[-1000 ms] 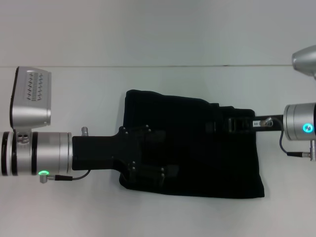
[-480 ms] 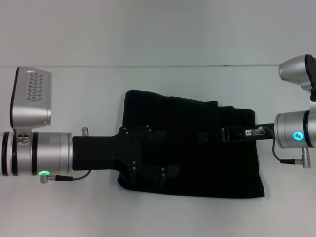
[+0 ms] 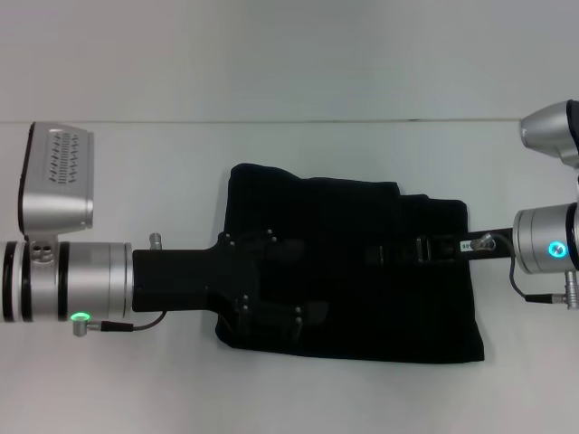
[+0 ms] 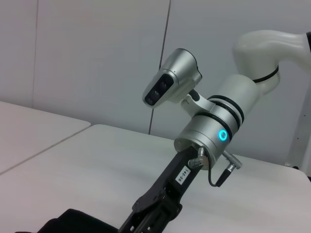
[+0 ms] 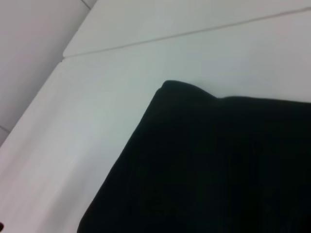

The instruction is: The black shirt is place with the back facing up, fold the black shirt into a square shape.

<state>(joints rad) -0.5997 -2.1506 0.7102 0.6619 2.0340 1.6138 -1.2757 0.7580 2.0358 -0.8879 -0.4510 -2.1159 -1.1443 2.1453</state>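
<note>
The black shirt [image 3: 362, 298] lies folded into a rough rectangle on the white table [image 3: 118, 389], its far right part stepped back. My left gripper [image 3: 288, 278] reaches in from the left and hovers well above the shirt's left part. From the right, my right gripper [image 3: 391, 253] extends over the shirt's upper right area. Black on black hides both sets of fingers. The left wrist view shows the right gripper [image 4: 153, 213] coming down to the shirt's edge [image 4: 73, 221]. A corner of the shirt [image 5: 218, 165] on the table fills the right wrist view.
A seam in the table [image 3: 289, 121] runs across behind the shirt. The silver left forearm [image 3: 68, 276] and its camera housing [image 3: 59, 176] stand over the table's left side. The right forearm [image 3: 547, 240] hangs at the right edge.
The right arm slid a little left and toward the near side, then eased back to the right. The left arm and the shirt's outline stayed nearly still.
</note>
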